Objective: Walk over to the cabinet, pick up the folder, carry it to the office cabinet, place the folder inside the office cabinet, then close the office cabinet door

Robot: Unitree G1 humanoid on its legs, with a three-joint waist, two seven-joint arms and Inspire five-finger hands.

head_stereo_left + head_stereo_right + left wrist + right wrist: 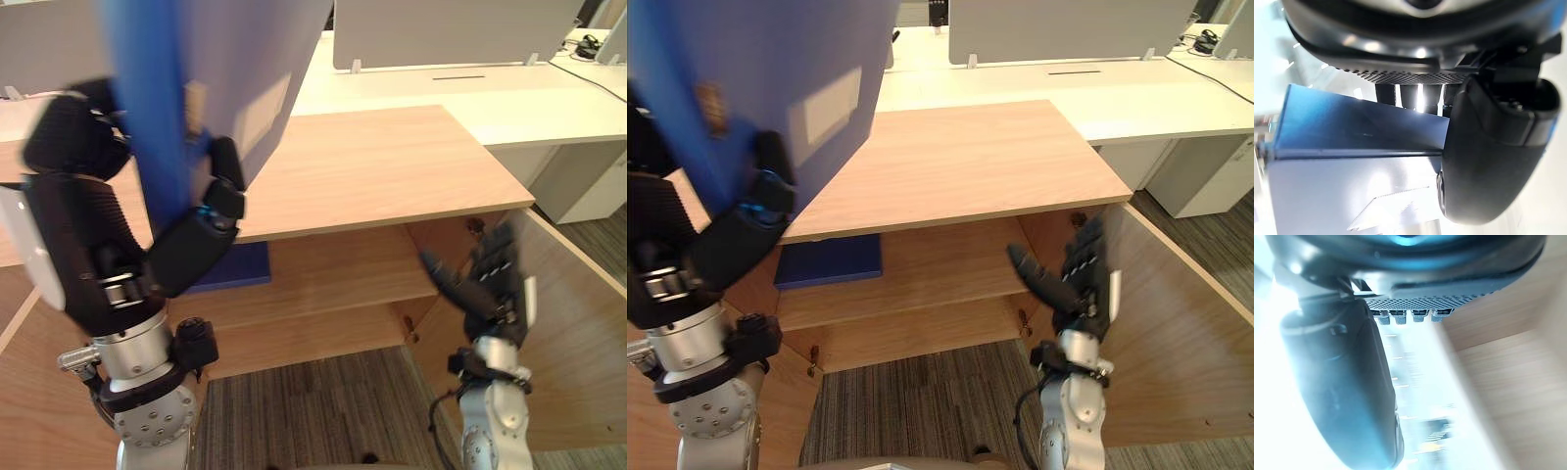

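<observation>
The blue folder [147, 108] is held upright, clamped in the left hand [88, 245] above the office cabinet [392, 166], the right hand [490, 279] being spread empty by the open door [578, 343]; placement is judged in hand, and lowering onto the shelf [333, 269] is required next.

Matt wood cabinet [392, 166] — smooth folder [745, 59].

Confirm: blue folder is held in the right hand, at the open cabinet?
Wrong hand: the left hand grips the blue folder, per the left eye view, at the open cabinet. The right hand is open, holding nothing.
</observation>
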